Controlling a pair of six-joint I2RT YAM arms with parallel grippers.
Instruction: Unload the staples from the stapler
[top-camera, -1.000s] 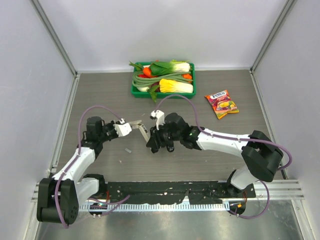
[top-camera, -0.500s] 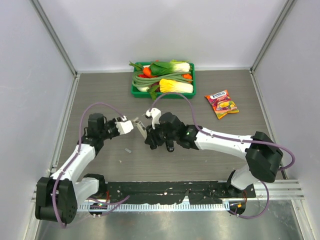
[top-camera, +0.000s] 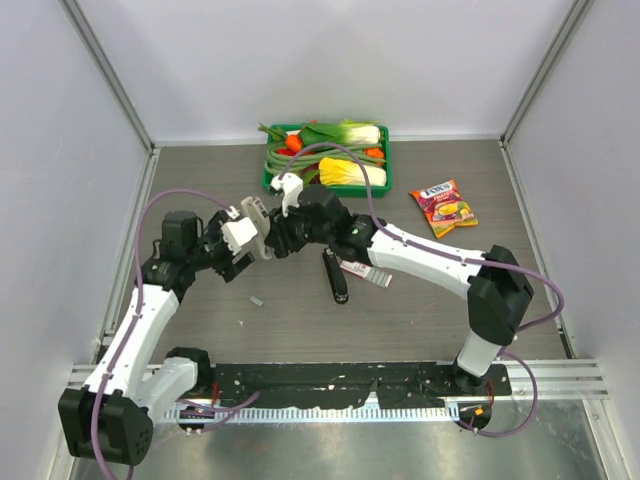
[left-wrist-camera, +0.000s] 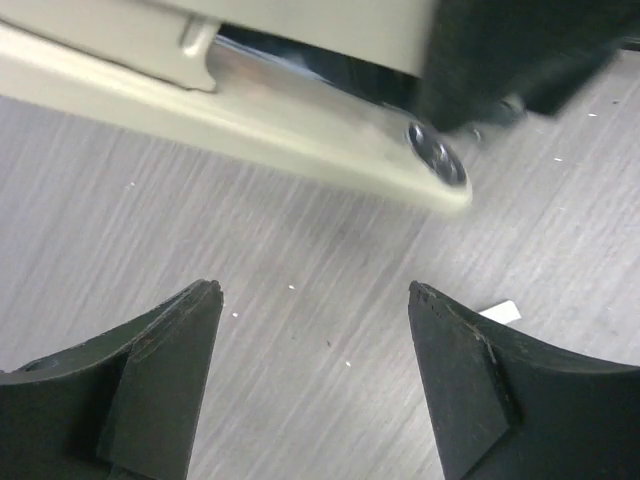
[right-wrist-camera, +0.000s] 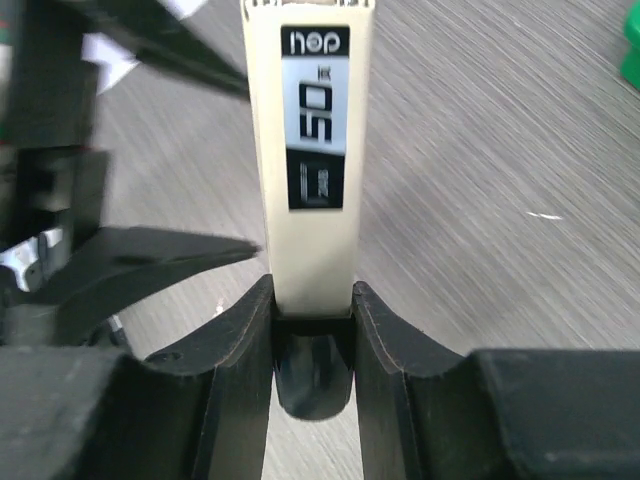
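Note:
The white and light-grey stapler (top-camera: 254, 216) (right-wrist-camera: 310, 150) is held off the table, with my right gripper (top-camera: 273, 240) (right-wrist-camera: 312, 300) shut on its rear end. It crosses the top of the left wrist view as a pale bar with a silver rail (left-wrist-camera: 300, 110). My left gripper (top-camera: 244, 254) (left-wrist-camera: 312, 295) is open just below it, with only bare table between its fingers. Both fingers (right-wrist-camera: 150, 255) of the left gripper show in the right wrist view. A short grey strip of staples (top-camera: 256, 299) lies on the table nearer the arms' bases.
An all-black stapler (top-camera: 335, 278) and a small pink-and-white flat box (top-camera: 366, 273) lie under my right forearm. A green tray (top-camera: 268, 184) of vegetables stands at the back. A red snack bag (top-camera: 443, 207) lies at the right.
My left gripper has opened and let go of the stapler. The right arm has carried the stapler left and farther back, uncovering the black stapler and the box.

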